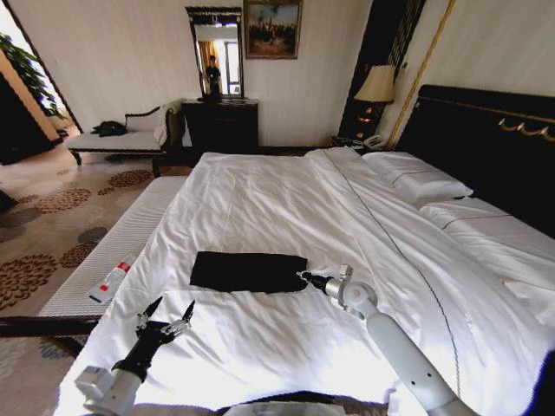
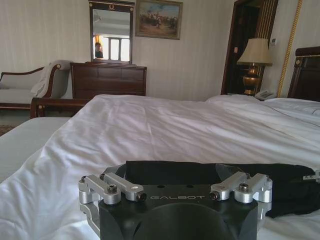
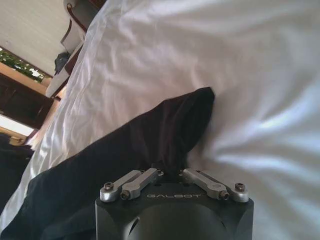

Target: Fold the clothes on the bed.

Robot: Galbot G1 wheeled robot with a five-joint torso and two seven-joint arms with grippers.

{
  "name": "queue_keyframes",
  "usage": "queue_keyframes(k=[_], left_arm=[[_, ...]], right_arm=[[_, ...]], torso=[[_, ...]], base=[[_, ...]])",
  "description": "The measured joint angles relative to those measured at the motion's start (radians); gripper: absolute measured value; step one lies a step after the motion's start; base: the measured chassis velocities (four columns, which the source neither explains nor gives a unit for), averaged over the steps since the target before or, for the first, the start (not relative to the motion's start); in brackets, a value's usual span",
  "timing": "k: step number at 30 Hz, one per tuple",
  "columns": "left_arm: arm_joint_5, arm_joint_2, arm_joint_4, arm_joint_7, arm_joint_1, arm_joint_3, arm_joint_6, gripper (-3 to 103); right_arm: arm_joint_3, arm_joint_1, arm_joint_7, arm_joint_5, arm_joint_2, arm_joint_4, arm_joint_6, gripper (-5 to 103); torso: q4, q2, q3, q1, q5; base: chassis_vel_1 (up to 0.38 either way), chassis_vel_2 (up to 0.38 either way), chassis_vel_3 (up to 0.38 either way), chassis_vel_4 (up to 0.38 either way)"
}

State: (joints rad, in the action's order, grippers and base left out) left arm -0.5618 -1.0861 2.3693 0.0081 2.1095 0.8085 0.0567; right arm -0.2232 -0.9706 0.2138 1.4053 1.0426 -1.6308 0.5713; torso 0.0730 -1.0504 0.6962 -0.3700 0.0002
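Note:
The clothes (image 1: 247, 271), a black shirt, lie as a flat, narrow rectangle on the white duvet of the bed (image 1: 286, 199), toward its near end. My right gripper (image 1: 303, 277) sits at the shirt's right edge, shut on a pinch of the black fabric (image 3: 165, 135), which rises in a fold over the jaws. My left gripper (image 1: 173, 305) hovers over the duvet in front of the shirt's left end, open, apart from the cloth and holding nothing. From the left wrist the shirt (image 2: 200, 172) shows as a dark band just beyond the spread jaws.
White pillows (image 1: 416, 178) lie against the dark headboard (image 1: 486, 147) at the right. A striped bench (image 1: 113, 251) along the bed's left side carries a red-and-white tube (image 1: 111, 282). A chaise (image 1: 121, 134), dresser (image 1: 221, 121) and lamp (image 1: 377, 87) stand by the far wall.

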Motion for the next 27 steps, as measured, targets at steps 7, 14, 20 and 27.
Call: queue_keyframes(k=[7, 14, 20, 27], left_arm=[[0.0, 0.0, 0.0, 0.0, 0.0, 0.0, 0.0, 100], [0.0, 0.0, 0.0, 0.0, 0.0, 0.0, 0.0, 100], [0.0, 0.0, 0.0, 0.0, 0.0, 0.0, 0.0, 100], [0.0, 0.0, 0.0, 0.0, 0.0, 0.0, 0.0, 100]], right_arm=[[-0.062, -0.019, 0.021, -0.016, -0.063, -0.064, 0.007, 4], [-0.165, -0.062, 0.042, 0.017, -0.14, -0.128, 0.035, 4], [-0.243, -0.099, 0.039, 0.02, -0.203, -0.146, 0.057, 4], [-0.267, -0.104, 0.022, 0.031, -0.248, -0.118, 0.065, 4]], torso=[[0.0001, 0.0, 0.0, 0.0, -0.0001], [0.0003, 0.0, 0.0, 0.0, -0.0002], [0.0004, 0.0, 0.0, 0.0, 0.0001], [0.0003, 0.0, 0.0, 0.0, -0.0001]], base=[[0.0, 0.0, 0.0, 0.0], [0.0, 0.0, 0.0, 0.0], [0.0, 0.0, 0.0, 0.0], [0.0, 0.0, 0.0, 0.0]])
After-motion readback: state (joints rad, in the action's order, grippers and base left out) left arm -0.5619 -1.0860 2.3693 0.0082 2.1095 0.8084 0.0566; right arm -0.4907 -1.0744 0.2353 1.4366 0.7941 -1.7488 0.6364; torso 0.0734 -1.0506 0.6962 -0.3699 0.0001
